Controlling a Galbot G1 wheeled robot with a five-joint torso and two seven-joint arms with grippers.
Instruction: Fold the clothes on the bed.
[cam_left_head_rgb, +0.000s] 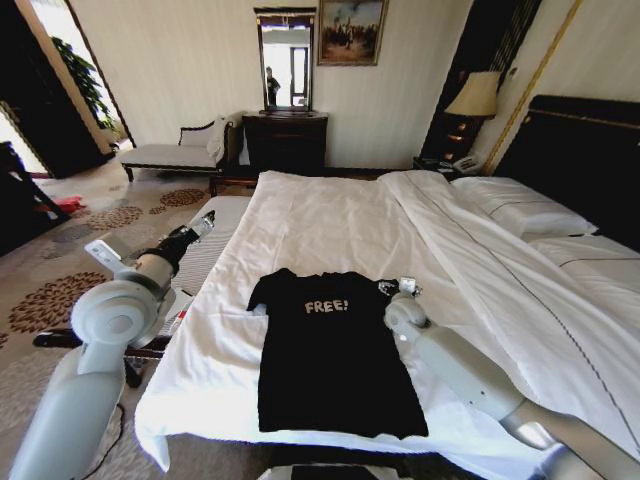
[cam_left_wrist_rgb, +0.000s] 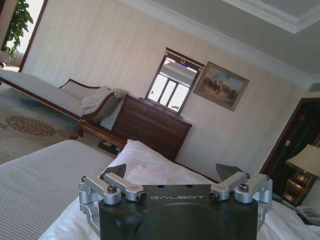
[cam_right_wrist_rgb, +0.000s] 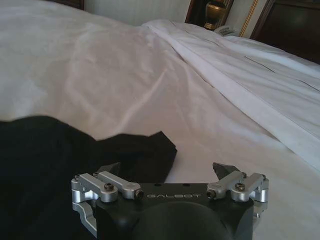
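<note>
The T-shirt (cam_left_head_rgb: 335, 360) is matt black cloth with white printed letters. The bed (cam_left_head_rgb: 330, 215) wears smooth white cloth, lightly creased. Each end effector, left (cam_left_wrist_rgb: 176, 176) and right (cam_right_wrist_rgb: 169, 172), has a matt black body, probably plastic, with brushed bare-metal links. The dresser (cam_left_wrist_rgb: 150, 125) is glossy dark wood.

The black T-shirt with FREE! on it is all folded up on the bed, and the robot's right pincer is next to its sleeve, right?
Not quite. The black T-shirt lies spread flat on the bed, not folded; the head view shows this. The right pincer is indeed open beside its sleeve.
</note>
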